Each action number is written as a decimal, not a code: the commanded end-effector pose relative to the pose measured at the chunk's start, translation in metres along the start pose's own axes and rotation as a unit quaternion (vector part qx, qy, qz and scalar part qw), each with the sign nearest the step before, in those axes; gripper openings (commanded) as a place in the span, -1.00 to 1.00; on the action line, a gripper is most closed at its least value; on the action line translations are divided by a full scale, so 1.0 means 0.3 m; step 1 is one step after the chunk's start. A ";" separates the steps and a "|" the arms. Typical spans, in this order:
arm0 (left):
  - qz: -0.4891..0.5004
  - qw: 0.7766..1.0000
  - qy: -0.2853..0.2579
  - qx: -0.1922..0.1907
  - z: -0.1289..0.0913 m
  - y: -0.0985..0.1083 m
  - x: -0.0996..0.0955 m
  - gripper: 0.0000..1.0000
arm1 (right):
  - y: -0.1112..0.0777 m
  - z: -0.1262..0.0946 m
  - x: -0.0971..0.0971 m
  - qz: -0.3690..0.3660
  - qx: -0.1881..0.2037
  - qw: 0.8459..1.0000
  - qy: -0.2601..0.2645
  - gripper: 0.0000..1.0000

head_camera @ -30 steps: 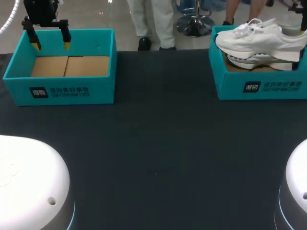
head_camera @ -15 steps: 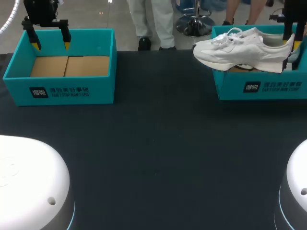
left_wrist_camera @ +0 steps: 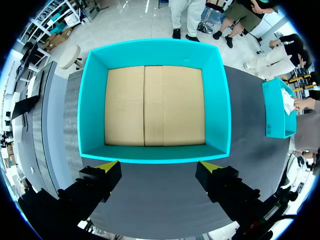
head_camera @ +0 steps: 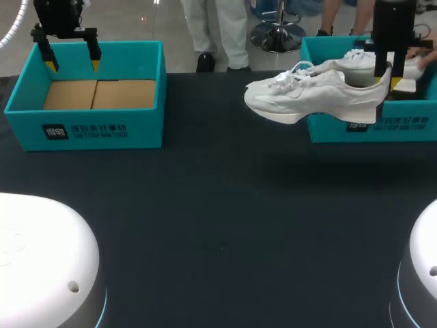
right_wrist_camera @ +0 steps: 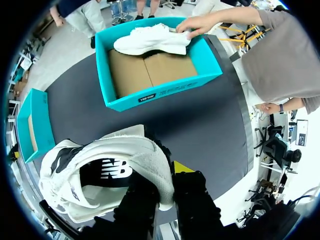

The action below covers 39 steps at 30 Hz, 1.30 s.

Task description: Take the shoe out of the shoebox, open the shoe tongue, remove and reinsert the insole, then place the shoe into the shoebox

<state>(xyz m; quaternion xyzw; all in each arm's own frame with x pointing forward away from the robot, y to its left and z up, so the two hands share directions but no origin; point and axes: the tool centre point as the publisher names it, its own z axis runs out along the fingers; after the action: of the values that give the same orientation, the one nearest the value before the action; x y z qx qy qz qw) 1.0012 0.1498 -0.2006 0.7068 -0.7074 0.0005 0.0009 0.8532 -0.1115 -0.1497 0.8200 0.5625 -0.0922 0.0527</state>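
Shoe [head_camera: 307,96], white and laced, hangs in the air above the table [head_camera: 218,205] toward its far right corner. Its toe points at the left edge and its heel is by the front wall of the right shoebox [head_camera: 410,126]. The right claw [head_camera: 384,74] grips it at the heel collar, with one finger inside the opening and the other outside against the heel. A second white shoe [right_wrist_camera: 152,40] lies in that teal box along its far wall, and a person's hand [right_wrist_camera: 195,24] rests on one end of it. Near the far left corner of the table sits the left shoebox [head_camera: 102,130], also teal, showing its brown cardboard floor. The left claw [head_camera: 72,63] hovers above this box, fingers spread wide and holding nothing.
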 end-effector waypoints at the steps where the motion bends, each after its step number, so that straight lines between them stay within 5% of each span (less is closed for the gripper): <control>1: 0.000 1.000 0.000 0.000 -0.001 0.001 0.000 1.00 | -0.021 -0.006 0.006 -0.003 0.000 1.000 0.003 -1.00; 26: 0.000 1.000 0.000 0.000 -0.001 0.001 0.000 1.00 | -0.024 -0.007 0.008 -0.005 0.001 1.000 0.004 -1.00; 39: 0.000 1.000 0.000 0.000 -0.001 0.001 0.000 1.00 | -0.202 -0.034 0.090 0.009 -0.029 1.000 0.006 -1.00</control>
<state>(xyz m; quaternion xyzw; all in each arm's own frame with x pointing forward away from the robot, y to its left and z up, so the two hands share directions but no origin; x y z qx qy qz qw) 1.0012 0.1498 -0.2006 0.7068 -0.7074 0.0005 0.0009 0.8199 -0.0691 -0.1455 0.8234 0.5584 -0.0804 0.0609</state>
